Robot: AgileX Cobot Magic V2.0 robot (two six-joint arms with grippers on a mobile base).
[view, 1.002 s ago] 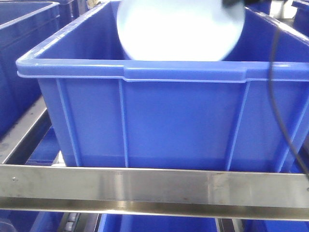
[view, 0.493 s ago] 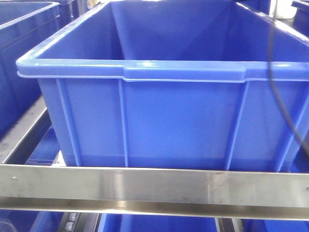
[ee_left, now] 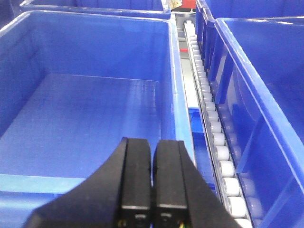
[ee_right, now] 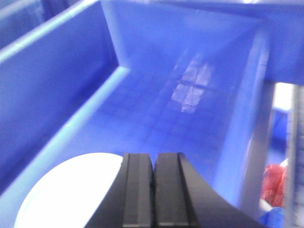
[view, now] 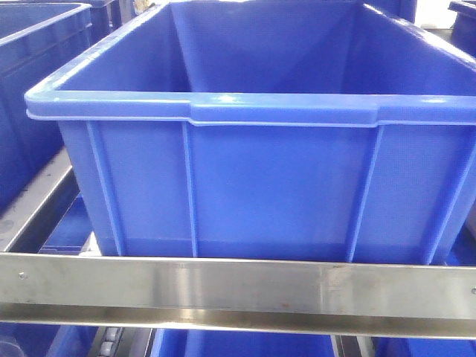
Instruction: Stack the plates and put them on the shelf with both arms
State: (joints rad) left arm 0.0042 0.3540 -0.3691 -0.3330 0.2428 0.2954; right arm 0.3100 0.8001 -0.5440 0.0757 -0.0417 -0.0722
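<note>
Glossy round white plate (ee_right: 66, 194): held above the blue plastic crate (ee_right: 156, 104), in the closed right gripper (ee_right: 153, 190); place gently, centred.

A plain glossy white plate (ee_right: 61, 192) is seen at lower left. The crate (view: 253, 186) is coloured solid blue, the shelf (view: 238, 286) brushed silver, and the roller track (ee_left: 213, 128) white.

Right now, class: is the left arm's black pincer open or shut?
Shut. In the left wrist view the black pincer has both fingers pressed together, nothing between them, above the big blue plastic crate.
</note>
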